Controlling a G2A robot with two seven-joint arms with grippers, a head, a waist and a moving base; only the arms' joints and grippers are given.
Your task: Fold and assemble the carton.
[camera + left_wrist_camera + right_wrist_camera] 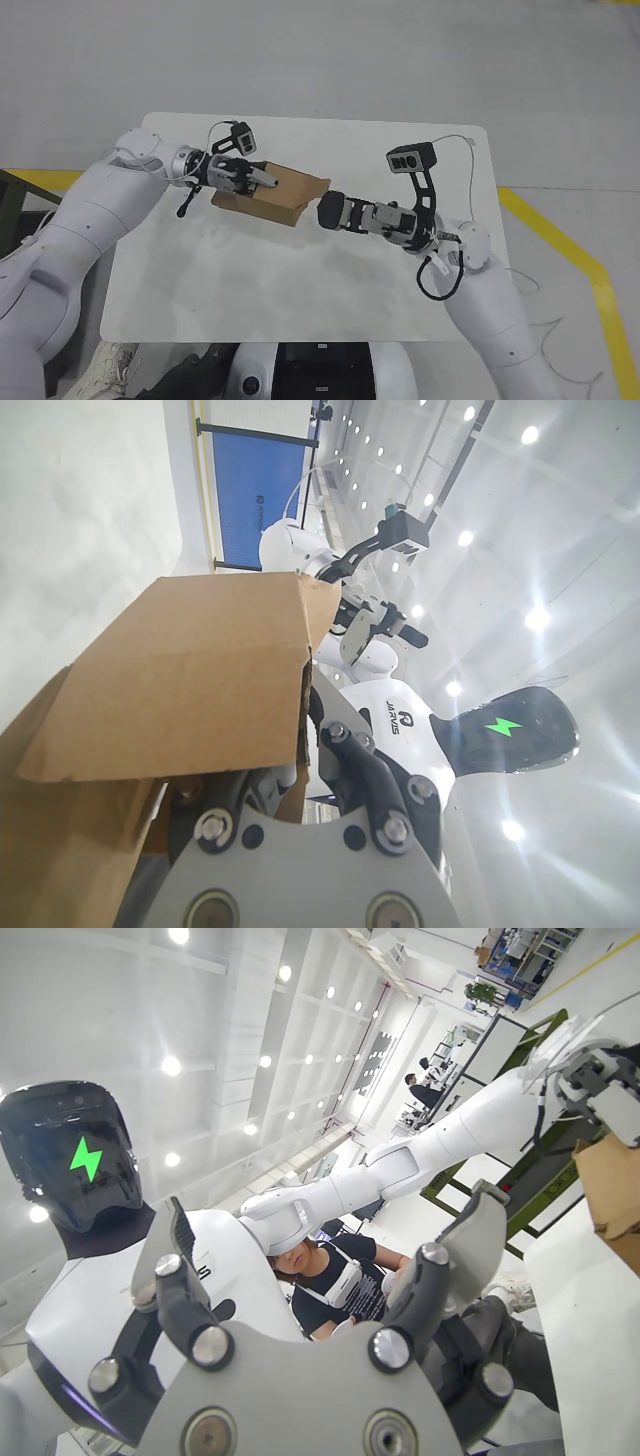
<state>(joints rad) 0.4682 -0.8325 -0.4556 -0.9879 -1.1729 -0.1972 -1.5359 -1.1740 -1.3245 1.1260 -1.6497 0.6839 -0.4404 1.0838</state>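
A brown cardboard carton is held partly folded above the white table, left of its middle. My left gripper is shut on the carton's wall at its left end. One finger lies outside the wall and the other is hidden under a flap. My right gripper stands open just off the carton's right end, apart from it. Its two fingertips are spread wide with nothing between them. The carton's edge and the left gripper lie beyond it.
The table's front half and right side are bare. A dark green frame stands off the table's left edge. Yellow floor tape runs past the right side.
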